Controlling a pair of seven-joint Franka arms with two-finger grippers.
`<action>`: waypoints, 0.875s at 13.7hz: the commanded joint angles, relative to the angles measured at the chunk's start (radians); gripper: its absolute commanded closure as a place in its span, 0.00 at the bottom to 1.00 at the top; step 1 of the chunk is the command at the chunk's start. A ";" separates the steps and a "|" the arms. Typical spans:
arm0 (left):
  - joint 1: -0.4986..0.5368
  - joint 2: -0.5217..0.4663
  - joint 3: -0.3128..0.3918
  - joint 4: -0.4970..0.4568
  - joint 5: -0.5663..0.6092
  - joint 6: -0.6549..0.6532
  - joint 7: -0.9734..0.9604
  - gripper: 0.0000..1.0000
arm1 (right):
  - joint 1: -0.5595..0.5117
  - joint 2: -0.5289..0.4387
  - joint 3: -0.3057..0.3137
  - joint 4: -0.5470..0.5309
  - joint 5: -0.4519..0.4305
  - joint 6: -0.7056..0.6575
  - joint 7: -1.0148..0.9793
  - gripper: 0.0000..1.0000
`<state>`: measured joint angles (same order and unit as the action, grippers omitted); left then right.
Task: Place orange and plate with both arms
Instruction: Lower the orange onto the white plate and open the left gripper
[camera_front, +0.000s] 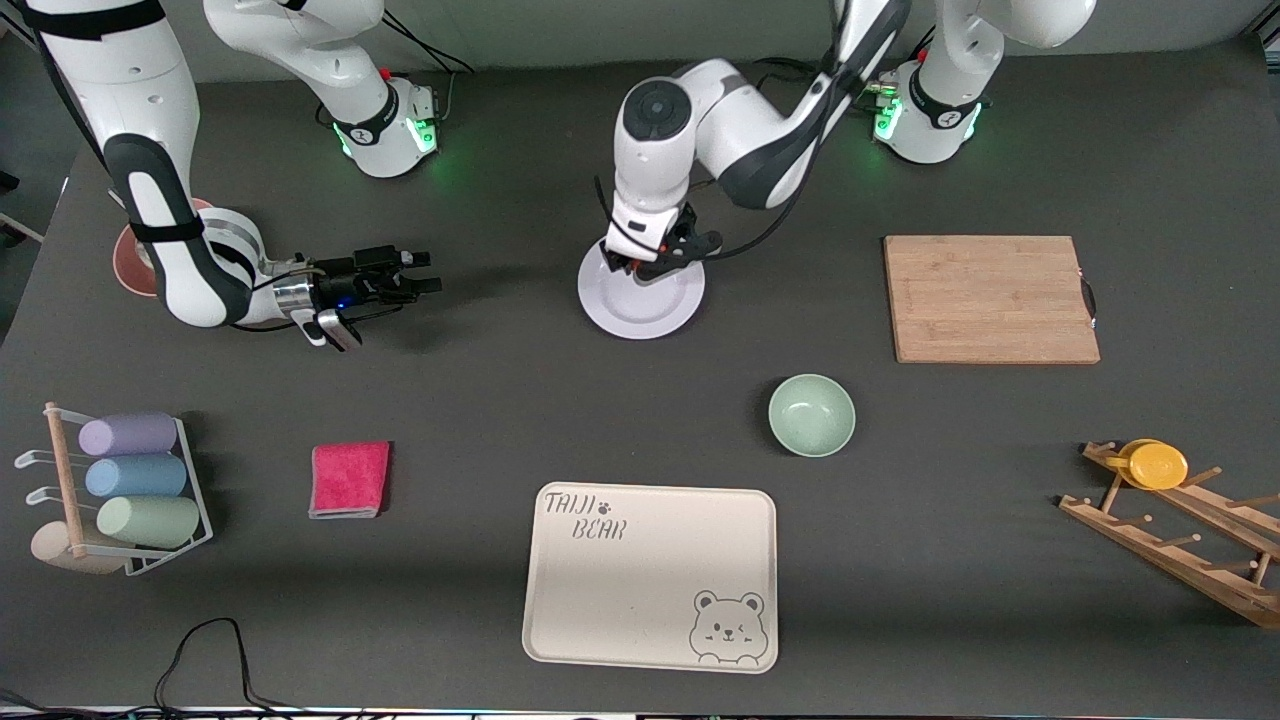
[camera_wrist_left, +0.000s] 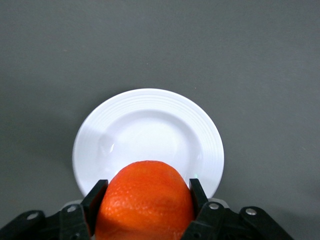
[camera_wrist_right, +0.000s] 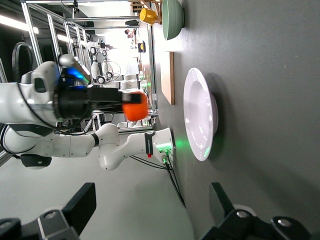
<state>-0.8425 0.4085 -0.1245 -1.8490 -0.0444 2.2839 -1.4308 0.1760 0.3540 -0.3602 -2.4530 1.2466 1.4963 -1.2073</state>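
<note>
The white plate (camera_front: 640, 300) lies on the dark table, between the two arm bases. My left gripper (camera_front: 652, 262) hangs well above the plate and is shut on the orange (camera_wrist_left: 145, 200), which fills the space between its fingers. The plate (camera_wrist_left: 150, 132) lies below the fruit in the left wrist view. The hand hides the orange in the front view. My right gripper (camera_front: 420, 272) is open and empty, held level above the table toward the right arm's end, pointing at the plate. Its wrist view shows the plate (camera_wrist_right: 200, 115) edge-on and the held orange (camera_wrist_right: 135, 106) above it.
A wooden cutting board (camera_front: 990, 298) lies toward the left arm's end. A pale green bowl (camera_front: 811, 414) and a cream bear tray (camera_front: 650, 575) sit nearer the camera. A pink cloth (camera_front: 349, 479), a cup rack (camera_front: 130, 490), a wooden rack (camera_front: 1180, 535) with a yellow cup (camera_front: 1157, 465).
</note>
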 joint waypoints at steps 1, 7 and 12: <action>-0.035 0.097 0.014 0.040 0.046 0.070 -0.100 1.00 | 0.008 0.042 0.000 -0.020 0.059 0.005 -0.080 0.00; -0.064 0.176 0.017 0.036 0.046 0.132 -0.183 1.00 | 0.060 0.088 0.004 -0.024 0.142 0.010 -0.081 0.00; -0.066 0.188 0.020 0.022 0.058 0.132 -0.186 0.84 | 0.062 0.092 0.003 -0.024 0.151 0.044 -0.066 0.00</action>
<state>-0.8876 0.5877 -0.1185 -1.8361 -0.0084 2.4131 -1.5824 0.2282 0.4478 -0.3554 -2.4725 1.3670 1.5194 -1.2620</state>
